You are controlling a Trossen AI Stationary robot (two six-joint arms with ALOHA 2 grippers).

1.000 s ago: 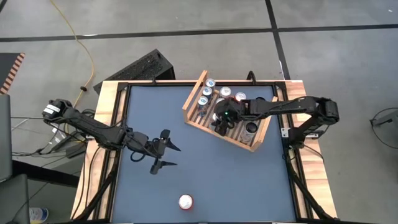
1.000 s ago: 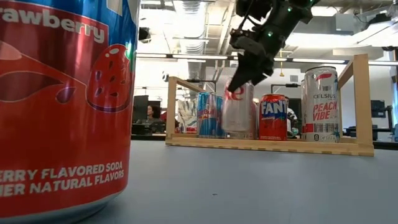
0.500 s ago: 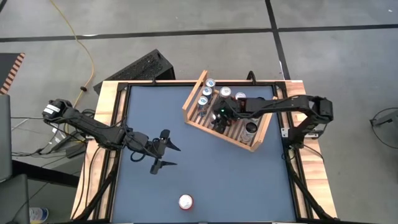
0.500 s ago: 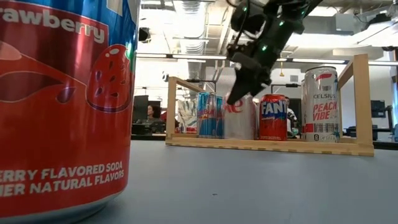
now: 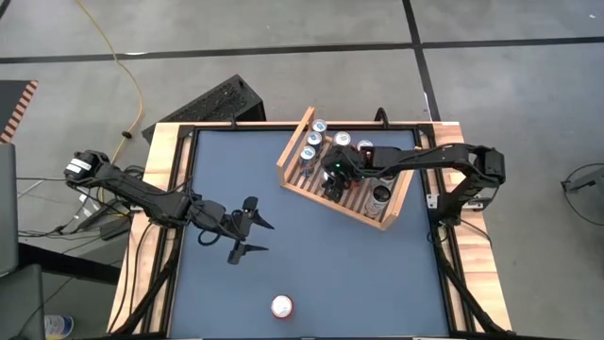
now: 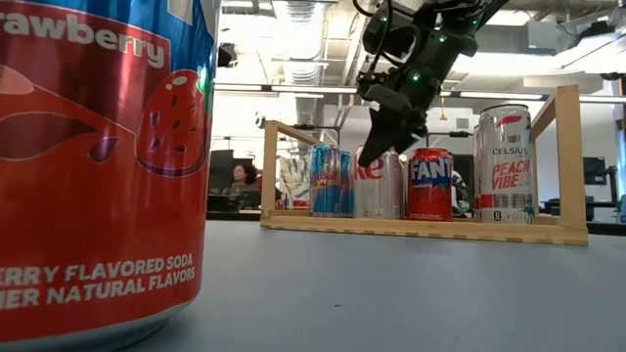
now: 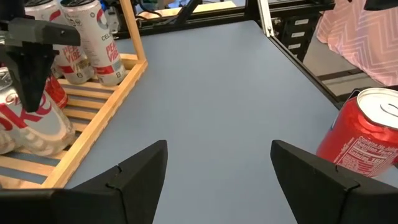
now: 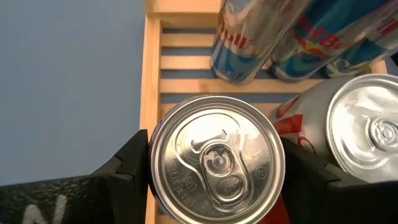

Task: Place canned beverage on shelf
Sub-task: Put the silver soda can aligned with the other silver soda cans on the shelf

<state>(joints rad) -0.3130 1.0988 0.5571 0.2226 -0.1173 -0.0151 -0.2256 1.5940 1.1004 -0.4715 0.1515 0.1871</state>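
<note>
The right arm reached in from its own side of the surface, stretched long and nearly straight, its wrist bent so that the right claw (image 5: 332, 178) pointed downward. Its two dark fingers (image 8: 127, 163) stood spread, one on each side of the silver can top between them (whether the pads pressed against the metal could not be told). In the low view the claw (image 6: 383, 125) hung with its fingers angled down and slightly aside, a green light glowing on the wrist above.

The left arm lay low and extended from its own side, and the left claw (image 5: 247, 229) hovered with fingers (image 7: 130, 180) spread wide apart, nothing between them.
</note>
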